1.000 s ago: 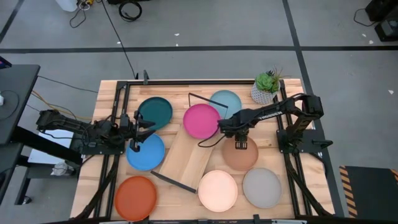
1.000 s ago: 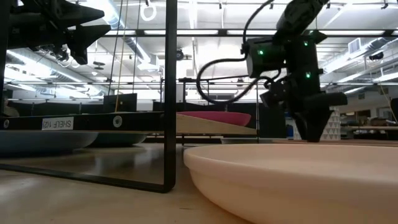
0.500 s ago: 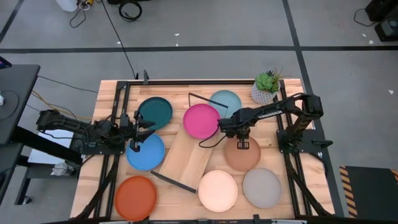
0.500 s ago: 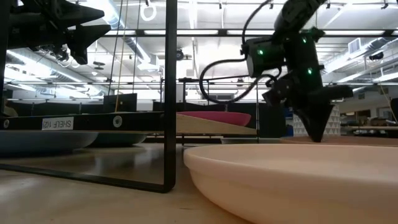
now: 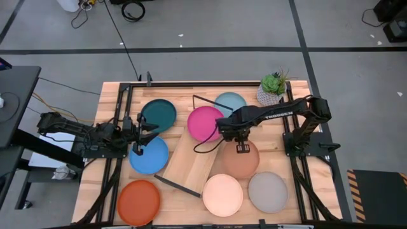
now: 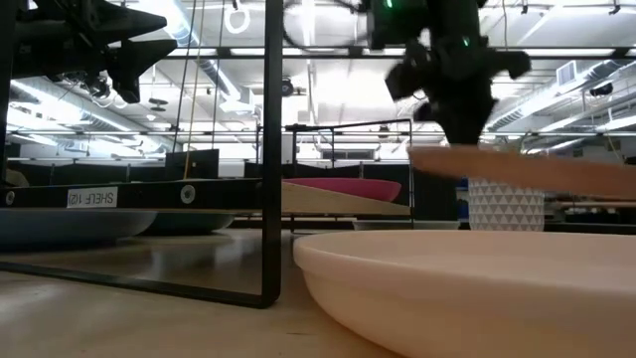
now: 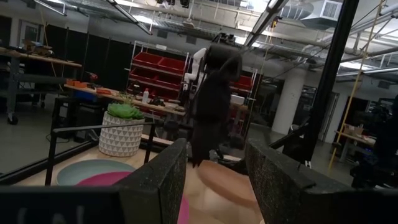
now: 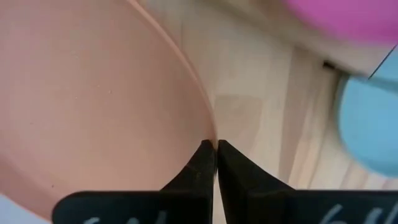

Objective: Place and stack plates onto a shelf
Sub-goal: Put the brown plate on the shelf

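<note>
My right gripper [image 5: 242, 149] is shut on the terracotta plate [image 5: 240, 160], which hangs in the air right of the shelf [image 5: 194, 162], a light board lying slantwise mid-table. The magenta plate [image 5: 205, 123] rests on the shelf's far end. The dark teal [image 5: 158, 115], light blue [image 5: 231, 102], blue [image 5: 148, 155], orange-red [image 5: 138, 201], cream [image 5: 222, 194] and grey [image 5: 267, 191] plates lie flat on the table. My left gripper [image 5: 137, 137] waits open above the blue plate's far edge. My right gripper pinches the terracotta plate's rim [image 8: 210, 138] at its far edge between its two fingertips [image 8: 201, 163], one inside the rim and one outside. The fingers come from above, pointing down. The plate [image 6: 522, 171] hangs clear of the table, slightly tilted, its free side lower.
A potted plant [image 5: 271, 89] in a white pot stands at the far right corner. Black wire frames [image 5: 205, 102] stick up at the shelf's two short ends. The cream plate [image 6: 467, 288] lies right in front of the low camera.
My right gripper has shut on the terracotta plate's far rim and gone up, shifting a little toward the table's left edge. The plate, which lay flat on the table, is now lifted clear and hangs slightly tilted.
</note>
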Controlling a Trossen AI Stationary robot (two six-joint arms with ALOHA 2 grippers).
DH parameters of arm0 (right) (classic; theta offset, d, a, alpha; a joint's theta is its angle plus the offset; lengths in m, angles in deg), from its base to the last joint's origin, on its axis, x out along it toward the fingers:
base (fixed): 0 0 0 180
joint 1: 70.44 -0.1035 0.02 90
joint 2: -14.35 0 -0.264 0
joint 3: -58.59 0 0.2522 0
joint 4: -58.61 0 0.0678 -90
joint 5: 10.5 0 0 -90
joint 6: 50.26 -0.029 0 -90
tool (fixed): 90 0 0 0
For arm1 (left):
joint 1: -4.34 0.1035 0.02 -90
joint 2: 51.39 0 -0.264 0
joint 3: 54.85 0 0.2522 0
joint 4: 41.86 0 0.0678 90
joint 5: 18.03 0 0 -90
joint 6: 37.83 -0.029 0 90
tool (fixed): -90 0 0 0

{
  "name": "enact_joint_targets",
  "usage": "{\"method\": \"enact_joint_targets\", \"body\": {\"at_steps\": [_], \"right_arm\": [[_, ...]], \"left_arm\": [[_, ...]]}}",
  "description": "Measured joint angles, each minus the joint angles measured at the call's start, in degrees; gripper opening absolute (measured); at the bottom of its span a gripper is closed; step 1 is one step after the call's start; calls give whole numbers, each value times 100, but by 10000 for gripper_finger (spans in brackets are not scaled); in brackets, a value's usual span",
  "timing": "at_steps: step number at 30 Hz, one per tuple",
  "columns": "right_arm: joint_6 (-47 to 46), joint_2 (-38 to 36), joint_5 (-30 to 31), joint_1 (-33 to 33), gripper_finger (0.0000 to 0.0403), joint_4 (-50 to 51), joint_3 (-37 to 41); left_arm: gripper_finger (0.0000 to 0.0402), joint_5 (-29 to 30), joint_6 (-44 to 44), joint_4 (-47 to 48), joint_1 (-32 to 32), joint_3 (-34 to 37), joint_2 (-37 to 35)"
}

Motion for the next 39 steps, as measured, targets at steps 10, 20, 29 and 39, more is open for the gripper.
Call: {"method": "enact_joint_targets", "body": {"at_steps": [10, 20, 29, 39], "right_arm": [[214, 32, 52, -321, 11, -1447, -569], [369, 289, 304, -368, 11, -2099, -741], [898, 1233, 385, -395, 11, -1842, -1911], [1783, 2239, 110, -305, 20, -1897, -3100]], "left_arm": [[172, 0, -1, -4, 4, -2, 0], [172, 2, -52, -76, 4, 0, 1], [172, 1, -141, -103, 4, -2, -1], [172, 2, 0, -107, 4, -2, 0]]}}
